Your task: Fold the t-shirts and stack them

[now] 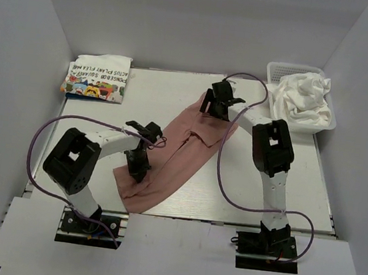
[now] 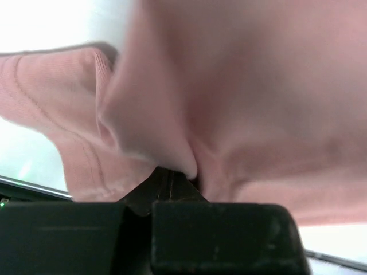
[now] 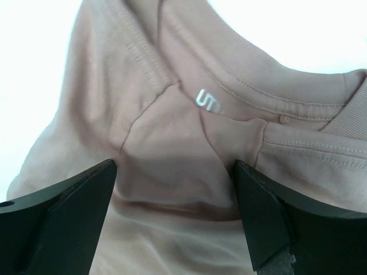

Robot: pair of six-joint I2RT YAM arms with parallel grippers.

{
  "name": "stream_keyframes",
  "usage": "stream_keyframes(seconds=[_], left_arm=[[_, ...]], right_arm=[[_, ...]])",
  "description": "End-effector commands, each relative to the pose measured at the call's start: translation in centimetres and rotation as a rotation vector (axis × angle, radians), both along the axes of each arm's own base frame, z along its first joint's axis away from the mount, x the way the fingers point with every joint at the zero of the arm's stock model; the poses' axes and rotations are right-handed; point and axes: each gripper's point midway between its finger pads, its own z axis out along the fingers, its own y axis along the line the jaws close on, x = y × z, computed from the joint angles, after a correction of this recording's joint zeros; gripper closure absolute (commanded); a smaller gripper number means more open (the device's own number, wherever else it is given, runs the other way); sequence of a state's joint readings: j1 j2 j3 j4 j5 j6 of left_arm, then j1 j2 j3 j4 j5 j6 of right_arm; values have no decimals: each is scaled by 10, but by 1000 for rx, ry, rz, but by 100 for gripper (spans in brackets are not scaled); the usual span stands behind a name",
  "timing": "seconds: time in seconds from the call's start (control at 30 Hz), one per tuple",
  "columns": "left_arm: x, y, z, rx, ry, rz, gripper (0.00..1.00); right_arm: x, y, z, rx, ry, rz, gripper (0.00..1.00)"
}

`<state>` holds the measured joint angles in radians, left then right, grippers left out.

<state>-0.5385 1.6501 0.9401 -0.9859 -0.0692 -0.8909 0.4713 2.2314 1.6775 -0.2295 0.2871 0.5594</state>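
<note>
A dusty pink t-shirt [image 1: 182,154] lies in a long diagonal strip across the table. My left gripper [image 1: 137,167] is shut on its lower part. The left wrist view shows the closed fingertips [image 2: 172,179] pinching a fold of pink cloth [image 2: 241,97]. My right gripper [image 1: 216,105] hovers over the shirt's far end, open. In the right wrist view its jaws straddle pink cloth [image 3: 172,143] just below the collar [image 3: 269,69] without closing on it. A folded white t-shirt with colourful cartoons [image 1: 97,77] rests at the far left corner.
A white mesh basket [image 1: 275,71] at the far right holds crumpled white t-shirts [image 1: 301,98]. Purple cables [image 1: 36,139] loop around both arms. Grey walls close in the table on three sides.
</note>
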Motion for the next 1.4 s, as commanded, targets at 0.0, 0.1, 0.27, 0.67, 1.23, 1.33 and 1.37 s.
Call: stream_keyframes(seconds=[0.0, 0.1, 0.27, 0.67, 1.23, 1.33, 1.37], left_arm=[[13, -18, 32, -12, -109, -62, 100], [23, -18, 49, -9, -206, -145, 94], [3, -31, 25, -36, -137, -309, 83], [-42, -50, -48, -1, 98, -544, 80], [100, -257, 9, -495, -222, -404, 84], [105, -258, 34, -444, -292, -419, 84], [107, -258, 43, -445, -317, -418, 84]], right_arm=[[9, 18, 20, 19, -27, 159, 12], [8, 18, 55, 13, -86, 211, 10], [-38, 5, 57, 29, -3, 218, 10], [-89, 1, -22, 52, 244, 251, 10], [76, 2, -23, 223, 93, 136, 10], [91, 6, 15, 240, -2, 184, 10], [97, 4, 31, 234, -41, 204, 10]])
